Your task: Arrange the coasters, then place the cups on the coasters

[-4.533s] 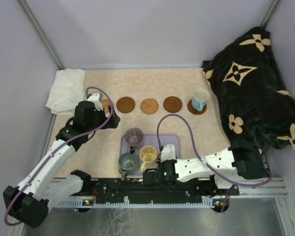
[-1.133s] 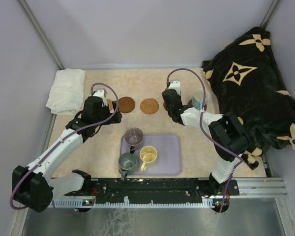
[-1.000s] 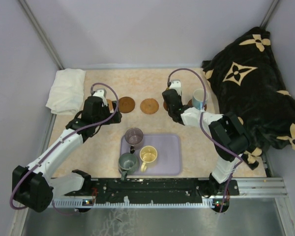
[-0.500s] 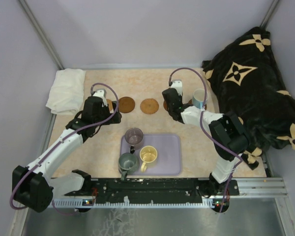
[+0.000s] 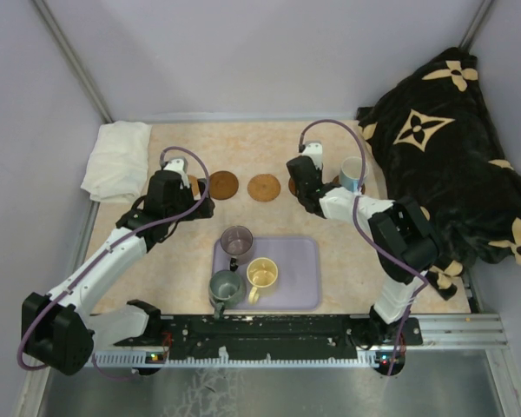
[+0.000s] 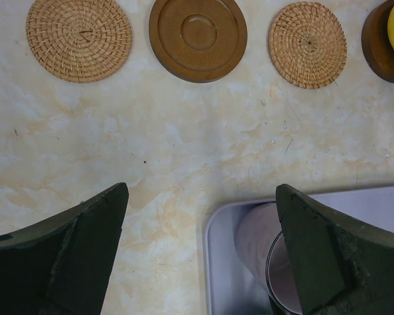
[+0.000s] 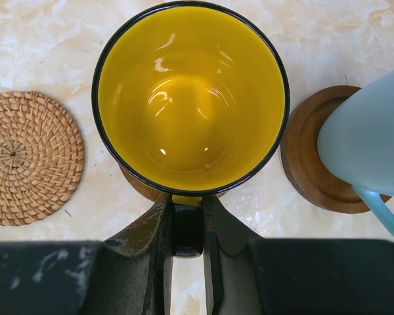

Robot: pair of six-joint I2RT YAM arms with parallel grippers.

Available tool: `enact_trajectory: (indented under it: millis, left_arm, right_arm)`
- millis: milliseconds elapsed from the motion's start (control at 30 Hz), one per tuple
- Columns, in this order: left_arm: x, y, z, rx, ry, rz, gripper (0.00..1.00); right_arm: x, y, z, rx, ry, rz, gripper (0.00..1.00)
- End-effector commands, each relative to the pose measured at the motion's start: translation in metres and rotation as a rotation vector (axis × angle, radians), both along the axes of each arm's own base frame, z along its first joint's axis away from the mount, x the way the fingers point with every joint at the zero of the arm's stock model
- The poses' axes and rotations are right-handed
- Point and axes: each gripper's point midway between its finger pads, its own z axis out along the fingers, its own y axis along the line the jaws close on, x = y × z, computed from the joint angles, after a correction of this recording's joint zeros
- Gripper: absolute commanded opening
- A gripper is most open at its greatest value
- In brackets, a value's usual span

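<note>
My right gripper (image 7: 187, 223) is shut on the dark handle of the yellow cup (image 7: 190, 98), which stands upright over a dark brown coaster (image 7: 139, 186). Beside it the white cup (image 7: 371, 144) with a light blue handle sits on another dark coaster (image 7: 308, 172). A tan woven coaster (image 7: 29, 157) lies to the left. In the top view the right gripper (image 5: 302, 181) hides the yellow cup. My left gripper (image 6: 200, 216) hangs open over the table at the tray's corner, near the purple-grey cup (image 6: 269, 256). Ahead of it lie a tan coaster (image 6: 79, 31), a dark one (image 6: 198, 36) and another tan one (image 6: 308, 44).
The lavender tray (image 5: 300, 282) near the front holds the purple-grey cup (image 5: 237, 241), a cream cup (image 5: 262, 274) and a grey-green cup (image 5: 225, 287). A white cloth (image 5: 117, 159) lies at the back left. A black patterned blanket (image 5: 447, 165) fills the right side.
Since the oldest frame my right arm has swung from the tray up to the coaster row with the yellow cup. Over the last second nothing has visibly moved.
</note>
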Motion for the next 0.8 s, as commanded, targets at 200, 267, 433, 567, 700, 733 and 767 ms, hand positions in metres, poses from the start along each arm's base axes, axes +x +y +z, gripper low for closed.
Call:
enact_trajectory:
  millis: [200, 267, 433, 567, 700, 733, 767]
  left_arm:
    - [0.004, -0.001, 0.012, 0.004, -0.035, -0.005, 0.99]
    - [0.005, 0.000, 0.013, 0.004, -0.037, -0.002, 0.99]
    - [0.005, -0.001, 0.013, 0.004, -0.036, -0.003, 0.99]
    - [0.004, -0.001, 0.012, 0.003, -0.035, -0.004, 0.99]
    - [0.004, -0.001, 0.013, 0.002, -0.036, -0.006, 0.99]
    - [0.004, -0.001, 0.013, 0.001, -0.036, -0.005, 0.99]
    - [0.004, -0.001, 0.013, 0.002, -0.038, -0.006, 0.99]
  right_arm:
    - [0.023, 0.009, 0.026, 0.081, -0.115, -0.024, 0.00]
    - [0.023, 0.010, 0.026, 0.082, -0.114, -0.022, 0.00]
    - [0.022, 0.009, 0.028, 0.084, -0.112, -0.026, 0.00]
    - [0.019, 0.005, 0.027, 0.081, -0.111, -0.040, 0.00]
    - [0.016, 0.001, 0.024, 0.069, -0.109, -0.050, 0.00]
    - [0.016, 0.000, 0.023, 0.065, -0.109, -0.055, 0.00]
    - [0.016, -0.001, 0.022, 0.061, -0.109, -0.059, 0.00]
